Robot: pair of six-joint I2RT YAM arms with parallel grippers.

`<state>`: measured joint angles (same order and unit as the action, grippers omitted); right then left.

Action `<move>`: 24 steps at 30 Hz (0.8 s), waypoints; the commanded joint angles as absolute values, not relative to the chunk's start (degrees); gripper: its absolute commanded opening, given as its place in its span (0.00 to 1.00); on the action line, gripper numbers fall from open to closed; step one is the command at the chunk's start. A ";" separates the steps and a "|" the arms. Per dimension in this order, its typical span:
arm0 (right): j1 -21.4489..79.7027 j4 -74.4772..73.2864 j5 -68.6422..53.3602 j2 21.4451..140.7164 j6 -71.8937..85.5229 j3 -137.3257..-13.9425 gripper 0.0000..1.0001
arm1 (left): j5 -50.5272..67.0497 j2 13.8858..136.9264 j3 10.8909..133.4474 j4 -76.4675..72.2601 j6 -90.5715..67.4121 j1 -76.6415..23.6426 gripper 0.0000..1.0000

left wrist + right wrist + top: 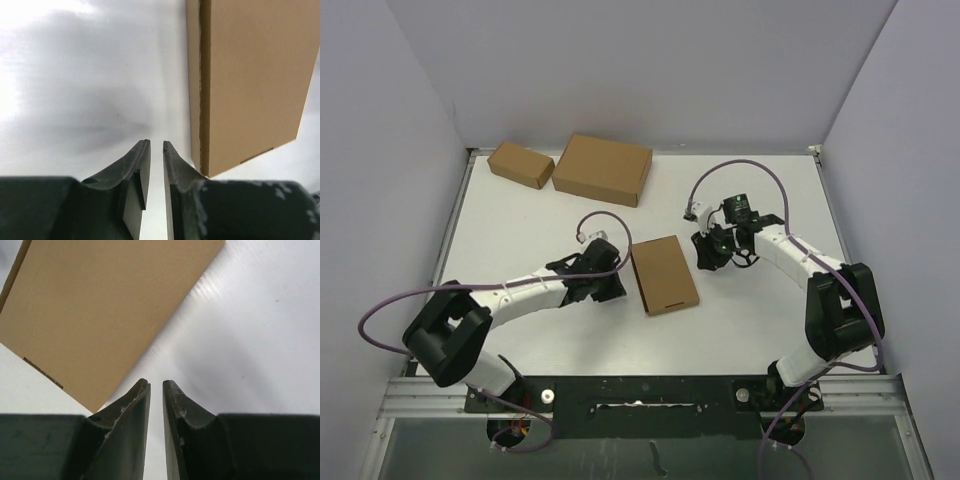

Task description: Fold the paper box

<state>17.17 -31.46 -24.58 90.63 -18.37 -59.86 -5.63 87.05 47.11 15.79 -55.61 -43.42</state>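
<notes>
we judge the folding all but finished: the paper box [665, 275] lies shut and flat on the counter [750, 320], mid-way between the two arms, its lid down and no flap standing loose in the overhead view. a thin slot line shows near its near edge, and we cannot tell whether the tuck tab is fully seated there; pressing that home may be all that is left.

the left pincer [616, 283] sits low just beside the box's left long side. in its wrist view its jaws are nearly together with a thin slit between them, gripping nothing. the right pincer [708, 256] hangs near the box's far right corner, apart from it, with the same narrow gap and nothing between its jaws.
</notes>
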 commanded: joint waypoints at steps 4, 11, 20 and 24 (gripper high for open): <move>16.57 -38.07 -28.73 89.72 -24.64 -58.22 0.17 | -4.28 81.39 40.29 9.60 -63.19 -47.29 0.13; 16.98 -38.85 -28.80 92.73 -23.64 -57.84 0.11 | -4.77 88.53 43.20 6.31 -67.06 -49.88 0.11; 23.40 -37.79 -29.52 94.96 -21.11 -57.50 0.07 | -4.58 99.53 54.35 7.10 -71.88 -55.18 0.04; 25.59 -37.20 -33.31 94.10 -19.55 -57.44 0.06 | -5.47 103.34 61.12 10.86 -75.39 -56.83 0.03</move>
